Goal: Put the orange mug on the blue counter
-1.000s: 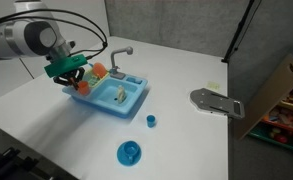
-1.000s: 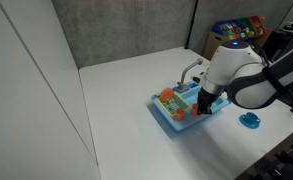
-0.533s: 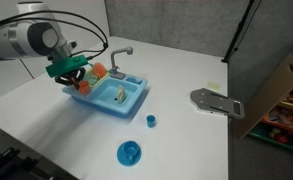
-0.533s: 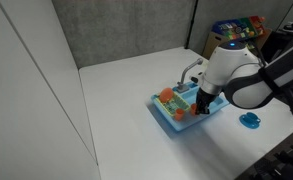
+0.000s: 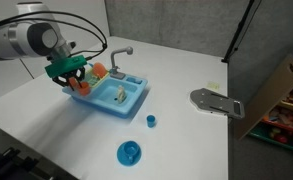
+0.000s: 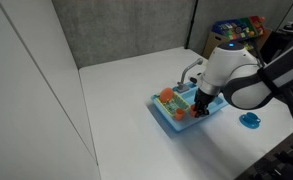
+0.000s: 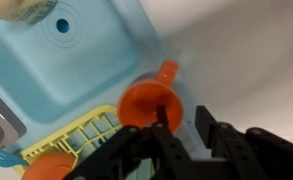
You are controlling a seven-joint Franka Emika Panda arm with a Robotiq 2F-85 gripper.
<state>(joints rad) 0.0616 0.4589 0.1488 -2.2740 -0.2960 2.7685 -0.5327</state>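
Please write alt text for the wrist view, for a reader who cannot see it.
An orange toy mug, seen from above, sits at the edge of a light-blue toy sink, just ahead of the dark tool at the bottom. A yellow dish rack lies beside it; white table fills the right.

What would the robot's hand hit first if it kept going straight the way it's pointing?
The small orange plastic toy mug, which sits right at the fingertips of the hand in the wrist view. Just beyond it lies the light-blue plastic ledge of the toy sink. How close the mug and ledge are is unclear.
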